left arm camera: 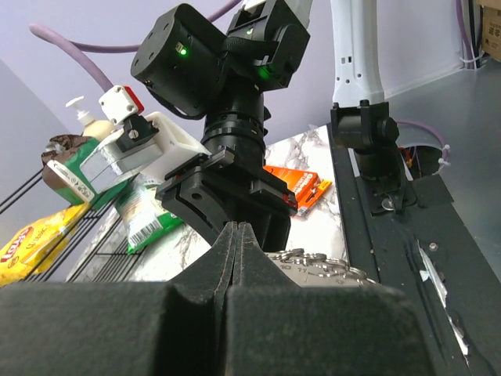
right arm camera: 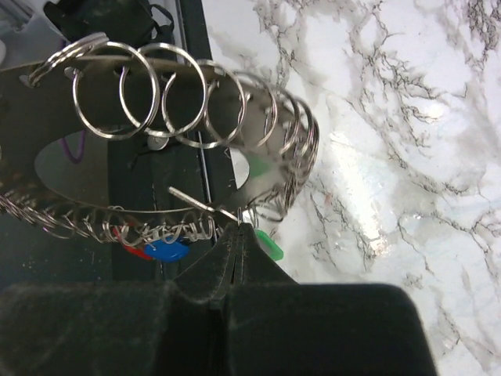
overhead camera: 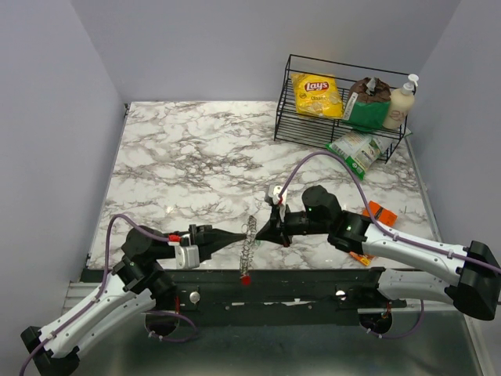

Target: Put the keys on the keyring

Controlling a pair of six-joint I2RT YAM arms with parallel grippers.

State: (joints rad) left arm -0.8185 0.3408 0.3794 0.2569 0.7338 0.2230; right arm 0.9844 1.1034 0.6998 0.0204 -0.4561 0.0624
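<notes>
Seen from above, I have both arms meeting well above the front edge of the marble table (overhead camera: 196, 157). The keyring (overhead camera: 249, 243) stands on edge between them, just inside the table's rim. The left gripper (overhead camera: 233, 237) has its 2 fingers pressed together, tips just beside the ring. The right gripper (right arm camera: 235, 232) is closed too, its tips touching the ring's toothed lower rim; I cannot tell if it pinches the wire. The red key (right arm camera: 130, 246), blue key (right arm camera: 166, 250) and green key (right arm camera: 270, 245) hang at that rim.
</notes>
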